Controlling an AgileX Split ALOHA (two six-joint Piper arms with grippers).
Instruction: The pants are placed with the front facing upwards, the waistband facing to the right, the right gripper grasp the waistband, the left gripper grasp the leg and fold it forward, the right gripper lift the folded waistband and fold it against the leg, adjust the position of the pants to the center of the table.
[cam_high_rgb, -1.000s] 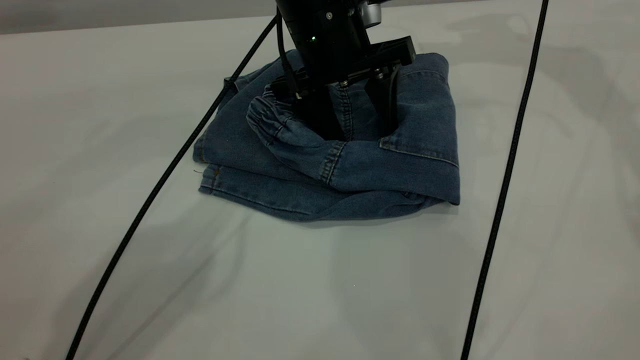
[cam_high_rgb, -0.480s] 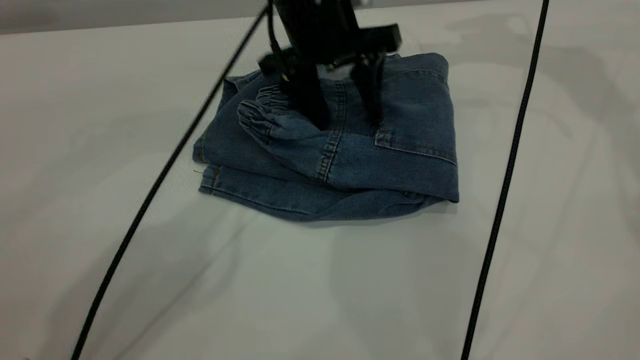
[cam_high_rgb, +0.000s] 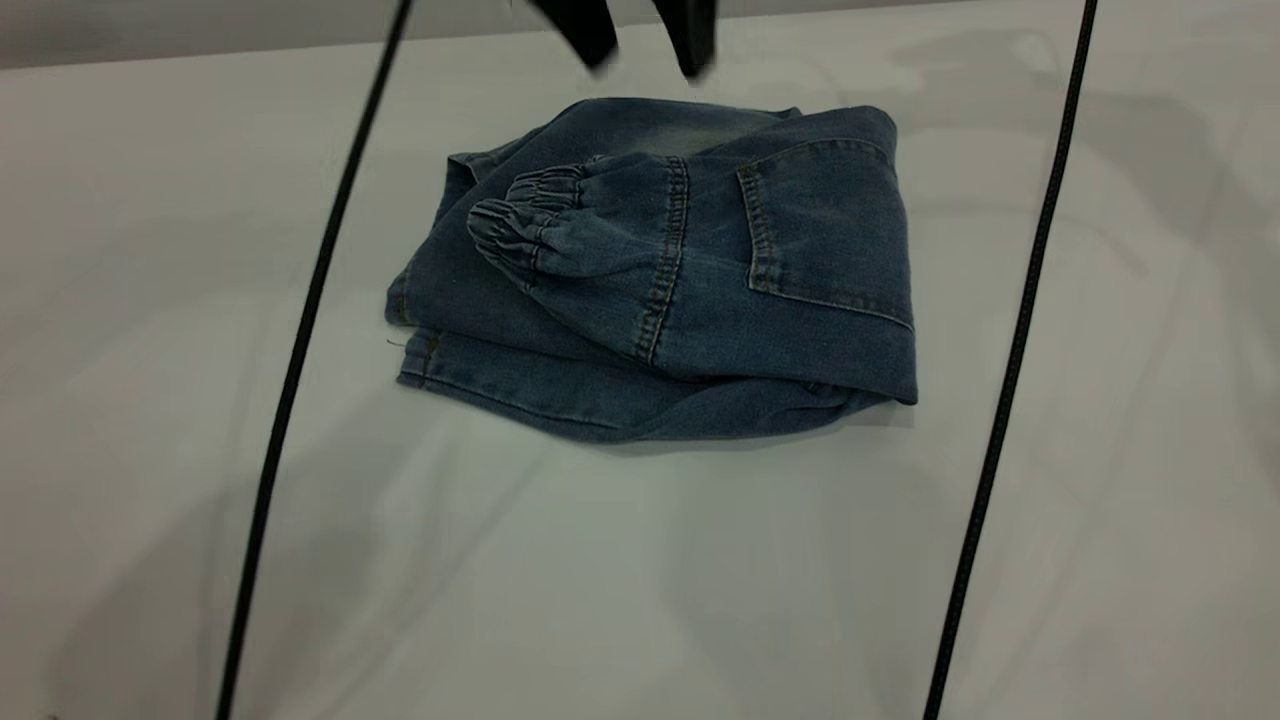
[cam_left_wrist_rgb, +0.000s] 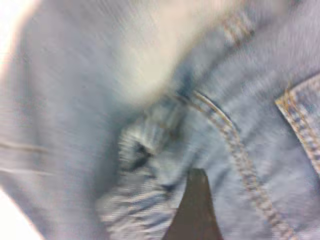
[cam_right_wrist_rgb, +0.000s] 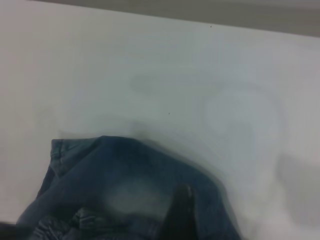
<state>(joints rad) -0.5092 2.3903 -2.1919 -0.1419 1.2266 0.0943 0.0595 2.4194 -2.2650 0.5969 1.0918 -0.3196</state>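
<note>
The pants (cam_high_rgb: 700, 300) lie folded in a compact stack on the table (cam_high_rgb: 640, 580), with a pocket facing up. The gathered waistband (cam_high_rgb: 520, 215) is folded over on top, toward the stack's left side. My left gripper (cam_high_rgb: 645, 45) hangs above the stack's far edge. Only its two fingertips show there, apart and empty. In the left wrist view one finger (cam_left_wrist_rgb: 195, 210) sits over the denim, between the waistband (cam_left_wrist_rgb: 135, 150) and a tan seam. My right gripper is outside the exterior view. A dark part of it (cam_right_wrist_rgb: 181, 212) shows over the pants (cam_right_wrist_rgb: 100, 175) in the right wrist view.
Two black cables cross the table from front to back. One (cam_high_rgb: 300, 350) runs left of the pants and the other (cam_high_rgb: 1010, 350) right of them. The table's far edge (cam_high_rgb: 200, 52) lies just behind the stack.
The left gripper, which was pressed into the folded pants, has lifted off them to the top of the view. The waistband fold has settled flatter, and the left cable has swung leftward.
</note>
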